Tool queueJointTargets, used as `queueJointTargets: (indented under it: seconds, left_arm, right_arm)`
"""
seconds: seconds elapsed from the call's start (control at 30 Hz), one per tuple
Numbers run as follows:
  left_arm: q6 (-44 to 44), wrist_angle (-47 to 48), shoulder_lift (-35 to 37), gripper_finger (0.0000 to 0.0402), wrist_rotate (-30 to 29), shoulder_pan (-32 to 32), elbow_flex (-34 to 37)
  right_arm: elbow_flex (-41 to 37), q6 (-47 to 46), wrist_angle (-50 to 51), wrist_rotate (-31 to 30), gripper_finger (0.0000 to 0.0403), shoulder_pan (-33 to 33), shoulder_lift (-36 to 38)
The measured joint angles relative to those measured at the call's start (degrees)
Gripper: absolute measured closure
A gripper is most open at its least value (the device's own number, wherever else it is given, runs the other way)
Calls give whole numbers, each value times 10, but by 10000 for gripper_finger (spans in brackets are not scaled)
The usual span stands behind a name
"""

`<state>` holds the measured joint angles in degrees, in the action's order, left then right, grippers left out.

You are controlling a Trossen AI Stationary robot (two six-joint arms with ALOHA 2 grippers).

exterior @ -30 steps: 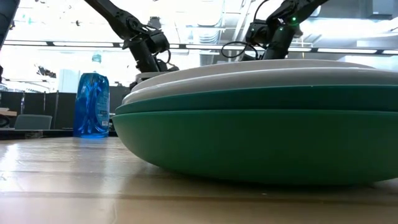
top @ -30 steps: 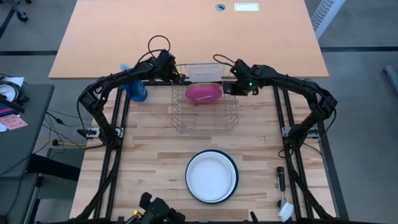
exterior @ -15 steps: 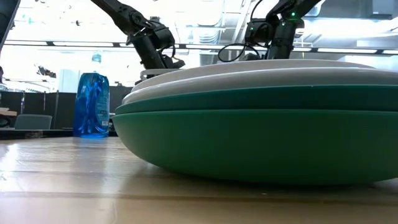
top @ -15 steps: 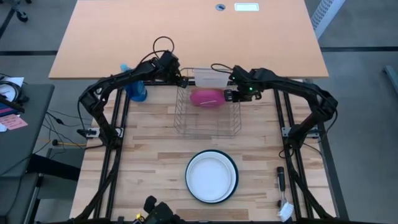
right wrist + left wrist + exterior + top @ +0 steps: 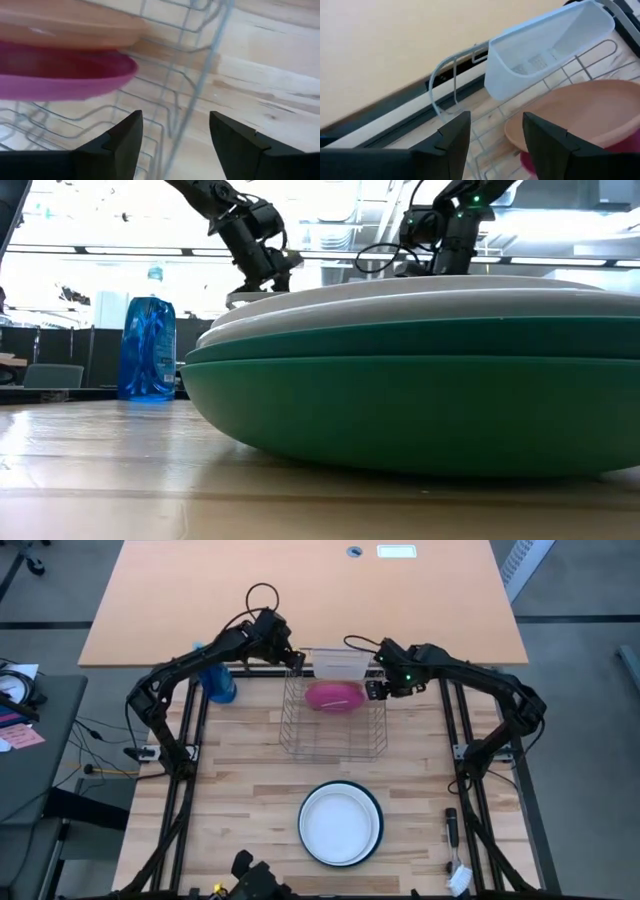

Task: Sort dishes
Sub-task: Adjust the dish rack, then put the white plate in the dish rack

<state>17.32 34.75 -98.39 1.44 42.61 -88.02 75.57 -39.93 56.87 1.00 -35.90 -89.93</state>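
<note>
You have the pink plate (image 5: 334, 696) and orange plate (image 5: 580, 112) in the rack (image 5: 335, 735), both tools (image 5: 492, 135) (image 5: 175, 132) open and empty beside it, the stacked plates (image 5: 340, 823) left.

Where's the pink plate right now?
In the high view, the pink plate stands in the wire rack at its far end, just before the orange plate.
</note>
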Motion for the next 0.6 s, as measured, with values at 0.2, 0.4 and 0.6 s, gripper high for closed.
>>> queueJointTargets:
  seconds: [0.2,0.4,0.6]
  left_arm:
    - [-4,71,0,228,19,-4,-56]
    - [-27,120,5,228,83,-33,-97]
    - [-27,121,25,228,133,-70,-97]
  right_arm:
    - [40,53,57,1,158,-20,0]
    - [93,88,69,3,158,-43,0]
    - [143,118,68,10,158,-65,0]
